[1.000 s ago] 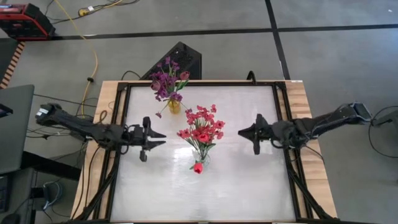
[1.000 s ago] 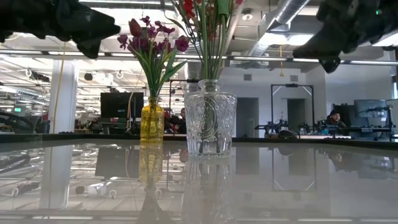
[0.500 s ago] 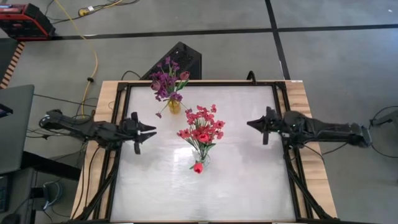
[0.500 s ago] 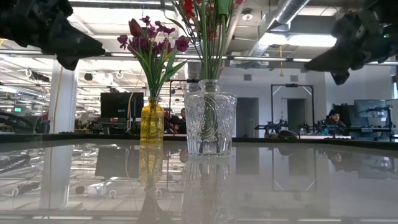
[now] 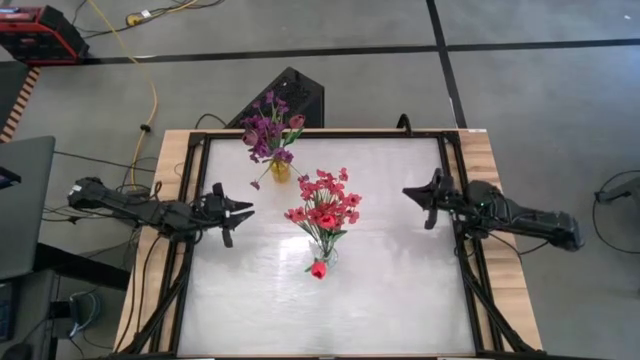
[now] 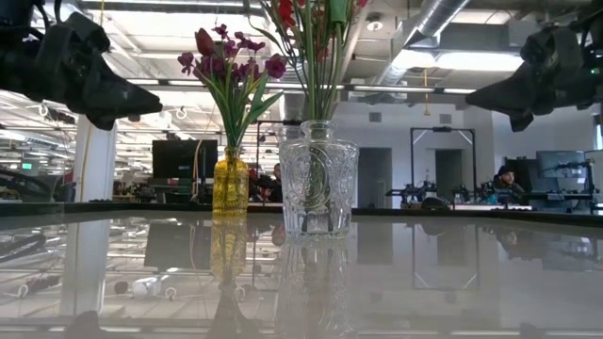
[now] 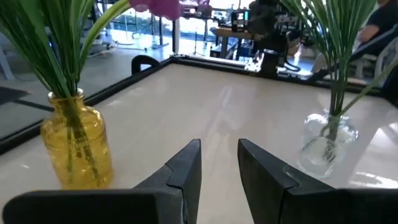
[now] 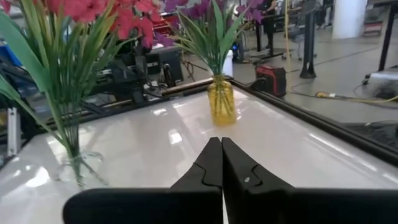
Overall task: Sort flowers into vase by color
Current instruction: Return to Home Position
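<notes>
Open-plan robotics lab: exposed ceiling ducts [image 6: 429, 28], monitors [image 6: 179, 158], taped concrete floor [image 5: 540, 90], trailing cables [image 5: 154, 100].

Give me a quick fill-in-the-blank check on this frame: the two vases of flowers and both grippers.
The clear cut-glass vase holds the ____ flowers.
The purple and maroon flowers stand in the small ____ glass vase.
The left gripper has its fingers ____, with nothing between them.
The right gripper has its fingers ____, holding nothing.
Missing words: red; yellow; open; shut.
</notes>
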